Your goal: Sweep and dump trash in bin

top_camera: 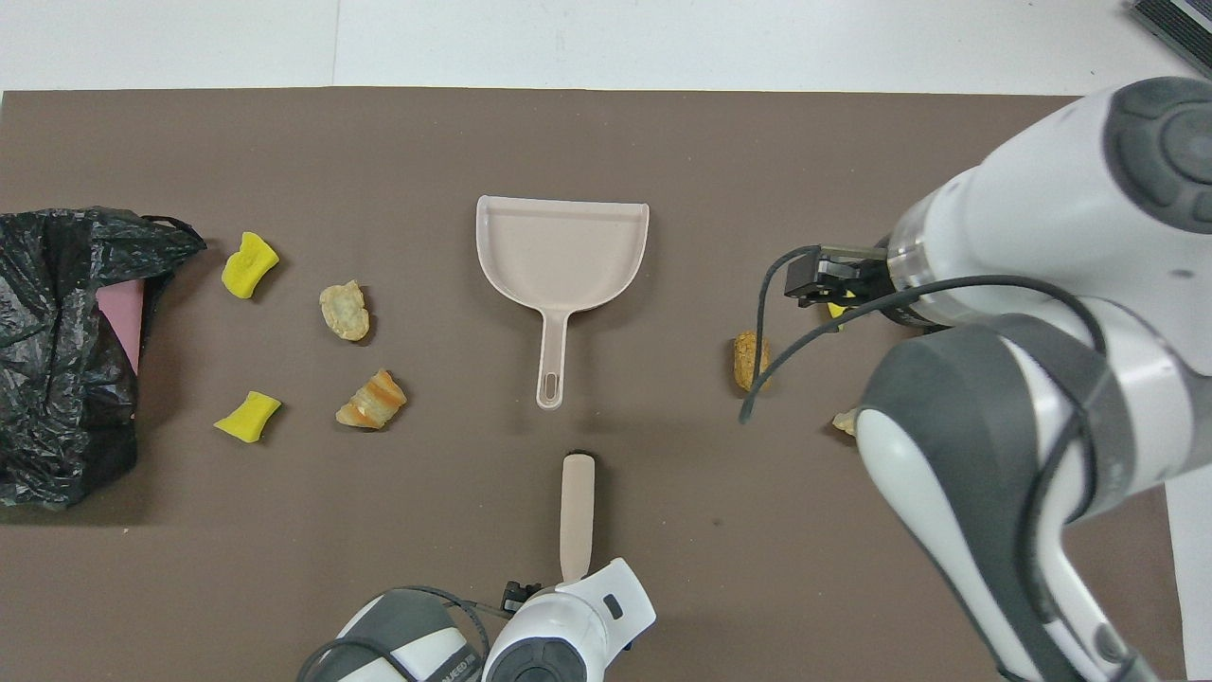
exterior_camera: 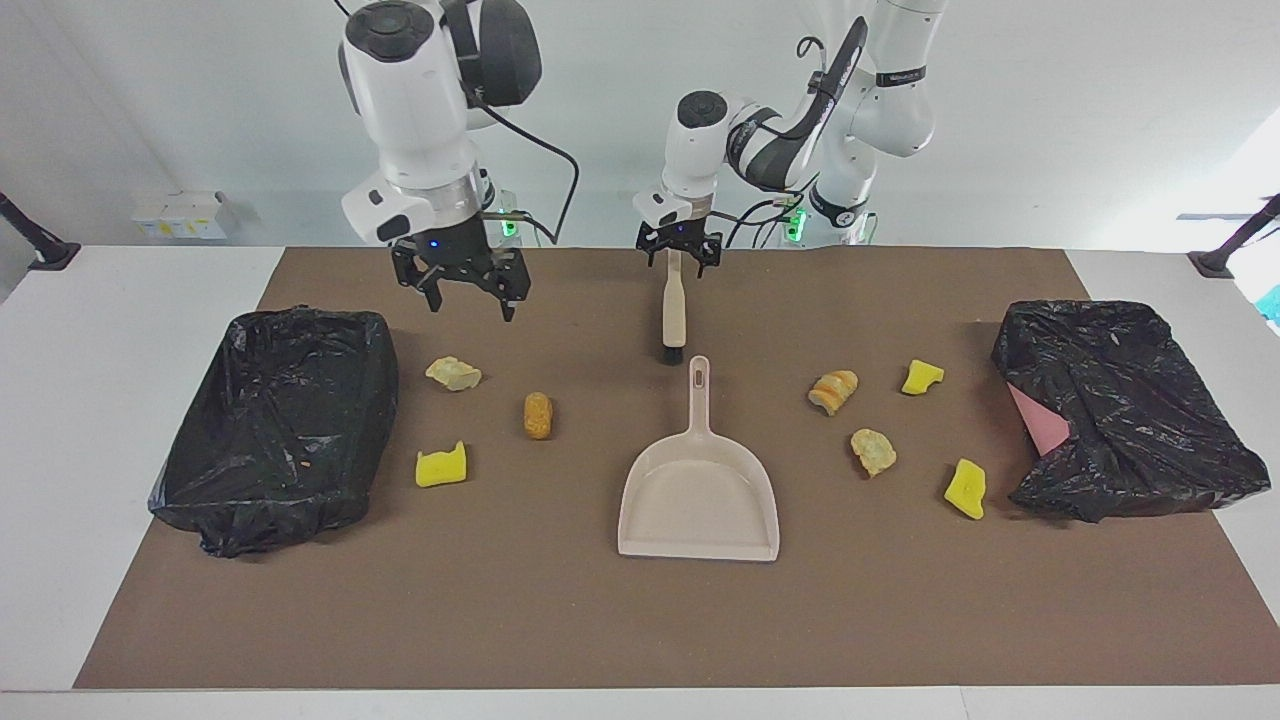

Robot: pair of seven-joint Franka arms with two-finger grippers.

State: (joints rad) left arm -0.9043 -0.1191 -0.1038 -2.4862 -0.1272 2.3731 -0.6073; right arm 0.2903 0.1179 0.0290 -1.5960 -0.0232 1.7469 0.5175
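**Grippers spread over brush and trash**

Left gripper, fingers apart, straddling the beige black-bristled brush handle, top centre. Right gripper open, empty, upper left. Seven yellow, tan, orange trash bits scattered mid-frame around the beige plastic dustpan.

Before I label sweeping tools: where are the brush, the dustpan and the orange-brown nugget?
brush (exterior_camera: 673,318), facing view, lower handle above the bristles.
dustpan (exterior_camera: 698,500), facing view, bare pan floor.
orange-brown nugget (exterior_camera: 538,415), facing view, its middle.
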